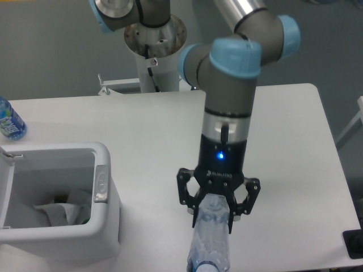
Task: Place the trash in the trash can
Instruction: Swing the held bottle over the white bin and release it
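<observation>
My gripper point(215, 218) is raised well above the table and shut on the base of the clear plastic bottle point(209, 243), which hangs toward the camera with its cap end at the frame's bottom edge. The white trash can point(105, 192) stands open at the left front of the table, well left of the gripper. Inside it lies crumpled white material point(57, 214) with a small green bit; I cannot tell whether this is the wrapper.
A blue-labelled bottle with blue liquid point(9, 120) stands at the table's far left edge. The arm's base column point(153, 51) rises behind the table's back edge. A dark object point(354, 243) sits at the right front corner.
</observation>
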Motion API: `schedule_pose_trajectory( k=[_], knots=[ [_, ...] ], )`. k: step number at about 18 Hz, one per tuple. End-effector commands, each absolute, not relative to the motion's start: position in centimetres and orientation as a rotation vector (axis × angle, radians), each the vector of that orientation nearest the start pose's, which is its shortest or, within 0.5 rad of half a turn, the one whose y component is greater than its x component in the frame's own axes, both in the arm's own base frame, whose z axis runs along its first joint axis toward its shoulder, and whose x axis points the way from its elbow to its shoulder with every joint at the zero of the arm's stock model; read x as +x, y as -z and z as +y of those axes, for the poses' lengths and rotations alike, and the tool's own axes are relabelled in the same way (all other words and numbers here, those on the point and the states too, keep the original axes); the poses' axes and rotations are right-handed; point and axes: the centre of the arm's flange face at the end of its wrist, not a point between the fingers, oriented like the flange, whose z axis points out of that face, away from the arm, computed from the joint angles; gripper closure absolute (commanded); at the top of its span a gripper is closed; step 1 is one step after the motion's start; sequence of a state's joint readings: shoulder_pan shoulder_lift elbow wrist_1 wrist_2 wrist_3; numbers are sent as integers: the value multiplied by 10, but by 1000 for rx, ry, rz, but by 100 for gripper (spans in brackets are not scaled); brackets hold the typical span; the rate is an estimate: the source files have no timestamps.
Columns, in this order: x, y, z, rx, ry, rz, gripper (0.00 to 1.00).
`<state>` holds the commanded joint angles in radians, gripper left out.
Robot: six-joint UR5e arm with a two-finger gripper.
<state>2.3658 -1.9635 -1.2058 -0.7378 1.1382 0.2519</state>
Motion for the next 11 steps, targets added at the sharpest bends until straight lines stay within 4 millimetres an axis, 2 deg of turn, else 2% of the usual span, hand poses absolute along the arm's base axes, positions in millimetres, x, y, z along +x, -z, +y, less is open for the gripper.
schedule_pose_trajectory(
  k=[1, 2, 3, 5, 8, 11],
  knots=[
    [-339, -559, 620, -2213, -17, -381, 36],
    [-312, -556, 631, -2222, 22, -366, 36],
    [-293, -547, 639, -2240, 55, -355, 36],
    [-250, -543, 650, -2259, 102, -317, 36],
    [-212, -542, 657, -2268, 159, -321, 36],
    [-191, -528, 658, -2297, 189, -305, 35]
  ],
)
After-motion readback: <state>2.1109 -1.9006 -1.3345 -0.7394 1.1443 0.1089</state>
